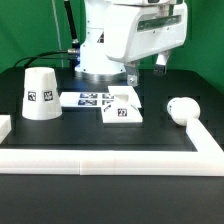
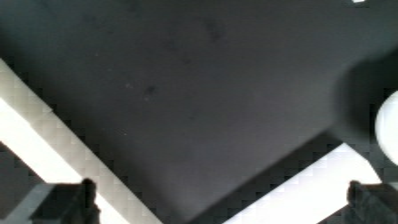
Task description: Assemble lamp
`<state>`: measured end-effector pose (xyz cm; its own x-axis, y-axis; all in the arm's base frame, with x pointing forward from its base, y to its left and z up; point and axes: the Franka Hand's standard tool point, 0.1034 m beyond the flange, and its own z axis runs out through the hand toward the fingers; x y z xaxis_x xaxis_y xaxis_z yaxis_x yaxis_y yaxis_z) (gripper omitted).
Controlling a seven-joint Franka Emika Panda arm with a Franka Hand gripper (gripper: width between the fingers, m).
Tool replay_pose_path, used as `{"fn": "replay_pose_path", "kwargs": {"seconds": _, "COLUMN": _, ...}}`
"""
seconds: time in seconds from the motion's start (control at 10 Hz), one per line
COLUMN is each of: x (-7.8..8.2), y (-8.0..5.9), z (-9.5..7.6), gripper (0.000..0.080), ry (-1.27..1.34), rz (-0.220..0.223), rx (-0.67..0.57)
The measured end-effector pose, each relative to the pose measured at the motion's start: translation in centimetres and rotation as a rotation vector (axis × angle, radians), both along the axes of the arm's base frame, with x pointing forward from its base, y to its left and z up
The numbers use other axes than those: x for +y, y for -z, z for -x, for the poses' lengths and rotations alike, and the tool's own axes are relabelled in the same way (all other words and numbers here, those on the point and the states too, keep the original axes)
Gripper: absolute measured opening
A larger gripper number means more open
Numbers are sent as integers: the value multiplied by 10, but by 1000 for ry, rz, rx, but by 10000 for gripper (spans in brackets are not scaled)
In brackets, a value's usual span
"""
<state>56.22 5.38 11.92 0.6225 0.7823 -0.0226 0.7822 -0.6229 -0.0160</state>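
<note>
1. My gripper [image 2: 217,208] hangs above the dark desk [image 1: 150,135]. Its fingers [image 2: 63,205] are spread wide, with white rails and desk showing between them, and they touch no part.
2. In the exterior view my white arm [image 1: 125,35] stands over the far side of the desk, behind the marker board [image 1: 88,99]. My fingertips show below its bulk there.
3. The lamp shade [image 1: 40,93] stands upright with its wide end down, near the desk edge on the exterior view's left. A black-and-white tag [image 1: 33,97] on its wall faces the camera.
4. The lamp base [image 1: 122,111] lies flat near the middle of the desk, just beside the marker board on the exterior view's right. I cannot tell whether the two touch. The base's near face carries a tag.
5. The lamp bulb [image 1: 182,108] lies on the desk near the edge on the exterior view's right, well apart from the base and the shade.
6. A long white rail [image 1: 100,158] runs along the near edge. It meets another rail at the near corner on the exterior view's right, nearer the camera than the bulb.
7. My wrist view shows two white rail strips [image 2: 27,140] running toward each other. The bulb's round side [image 2: 386,120] shows at the border of the picture.
</note>
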Motion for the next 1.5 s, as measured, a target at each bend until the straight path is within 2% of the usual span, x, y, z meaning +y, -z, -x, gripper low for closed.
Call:
{"fn": "replay_pose_path", "kwargs": {"seconds": 0.7, "x": -1, "y": 1, "z": 1, "gripper": 699, "ry": 24, "rz": 0, "rx": 1}}
{"fn": "replay_pose_path", "kwargs": {"seconds": 0.8, "x": -10, "y": 2, "z": 7, "gripper": 699, "ry": 31, "rz": 4, "rx": 8}}
{"fn": "replay_pose_path", "kwargs": {"seconds": 0.9, "x": -16, "y": 4, "z": 16, "gripper": 699, "ry": 89, "rz": 8, "rx": 18}}
{"fn": "replay_pose_path", "kwargs": {"seconds": 1.2, "x": -12, "y": 12, "z": 36, "gripper": 699, "ry": 441, "rz": 16, "rx": 12}}
{"fn": "replay_pose_path", "kwargs": {"seconds": 1.5, "x": -10, "y": 13, "z": 36, "gripper": 699, "ry": 600, "rz": 18, "rx": 13}}
